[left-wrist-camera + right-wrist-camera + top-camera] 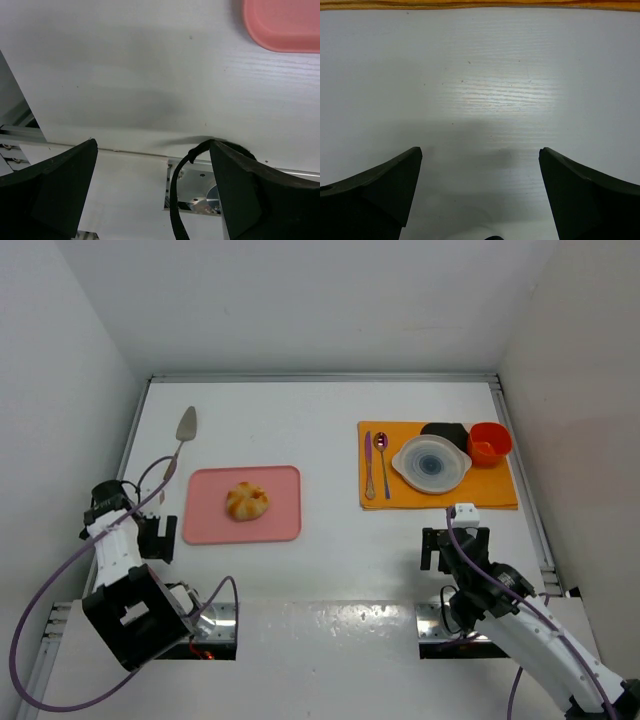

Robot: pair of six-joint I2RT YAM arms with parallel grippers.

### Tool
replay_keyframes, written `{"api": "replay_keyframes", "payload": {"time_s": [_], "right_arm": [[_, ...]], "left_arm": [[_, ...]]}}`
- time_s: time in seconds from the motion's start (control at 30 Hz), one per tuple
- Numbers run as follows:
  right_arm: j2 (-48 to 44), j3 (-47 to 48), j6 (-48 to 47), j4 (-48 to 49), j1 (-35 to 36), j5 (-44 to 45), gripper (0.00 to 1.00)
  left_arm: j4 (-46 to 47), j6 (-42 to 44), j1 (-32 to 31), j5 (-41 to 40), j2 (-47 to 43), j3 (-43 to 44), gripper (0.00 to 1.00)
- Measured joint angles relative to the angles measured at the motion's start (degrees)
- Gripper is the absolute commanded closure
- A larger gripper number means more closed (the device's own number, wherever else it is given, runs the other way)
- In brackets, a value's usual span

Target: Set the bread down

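Bread (247, 502), a knotted golden bun, sits near the middle of a pink tray (205, 525) on the left half of the white table (320, 420). The left gripper (153, 145) hangs just off the tray's near-left corner, its fingers spread wide and holding nothing. The right gripper (480, 150) hovers over bare table just short of an orange placemat (500, 495), fingers likewise spread and empty. On the mat lie a knife (368, 465), a spoon (381, 465), a white bowl (431, 463), a black container (445, 429) and an orange cup (490, 443). A metal server (185, 430) lies beyond the tray.
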Motion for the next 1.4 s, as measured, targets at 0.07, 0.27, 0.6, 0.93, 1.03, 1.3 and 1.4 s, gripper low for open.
{"api": "replay_keyframes", "payload": {"time_s": [0.07, 0.27, 0.6, 0.93, 1.03, 1.3, 1.4], "right_arm": [[0.0, 0.0, 0.0, 0.0, 0.0, 0.0, 0.0], [1.2, 0.1, -0.6, 0.3, 0.0, -0.7, 0.0], [40.4, 28.4, -5.7, 10.1, 3.4, -6.8, 0.24], [85.1, 59.4, 0.5, 33.7, 12.6, -16.7, 0.3], [95.6, 66.8, 1.4, 34.7, 13.4, -16.6, 0.31], [109.6, 74.5, 6.2, 31.7, 13.8, -14.8, 0.37], [109.6, 75.8, 7.3, 30.9, 13.9, -14.3, 0.39]], "left_arm": [[-0.4, 0.0, 0.1, 0.4, 0.0, 0.8, 0.0], [-4.2, 0.4, 1.2, 2.3, 0.8, 13.1, 0.0], [-3.8, 0.5, -2.2, 2.8, 14.9, 54.8, 0.2], [-5.9, -4.3, -5.8, 9.3, 40.7, 51.9, 0.29], [-4.6, -5.0, -7.7, 10.4, 45.2, 52.1, 0.29], [-0.9, -4.1, -13.9, 13.3, 50.6, 58.4, 0.31], [0.4, -3.9, -15.5, 13.2, 52.2, 58.4, 0.31]]}}
